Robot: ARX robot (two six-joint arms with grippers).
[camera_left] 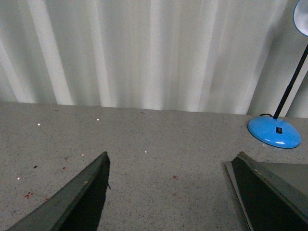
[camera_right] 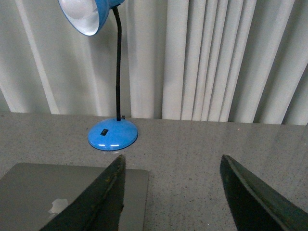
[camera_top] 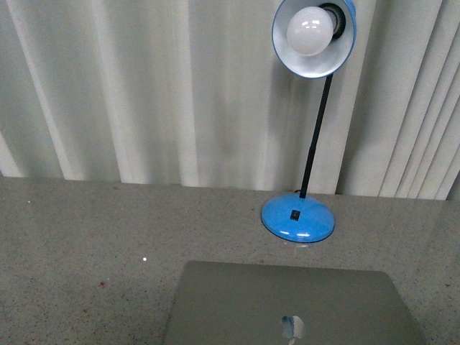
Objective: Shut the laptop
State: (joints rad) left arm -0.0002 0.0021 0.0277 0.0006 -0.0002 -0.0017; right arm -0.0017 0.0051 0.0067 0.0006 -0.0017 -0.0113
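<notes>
Laptop (camera_top: pixel 287 305) cropped at near edge

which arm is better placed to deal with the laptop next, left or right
Right, marginally. In its wrist view the right gripper is open with the laptop lid partly under one finger. The left gripper, also open, sees only the laptop's edge off to one side. The lid already appears to be down.

- Even, soft, moderately bright light in all three views; shadows are faint.
- Small glare spots sit on the lamp's bulb (camera_top: pixel 310 30) and glossy blue base (camera_top: pixel 297 219).
- The laptop (camera_top: pixel 287 305) logo glints.
- Slightly soft focus throughout.
</notes>
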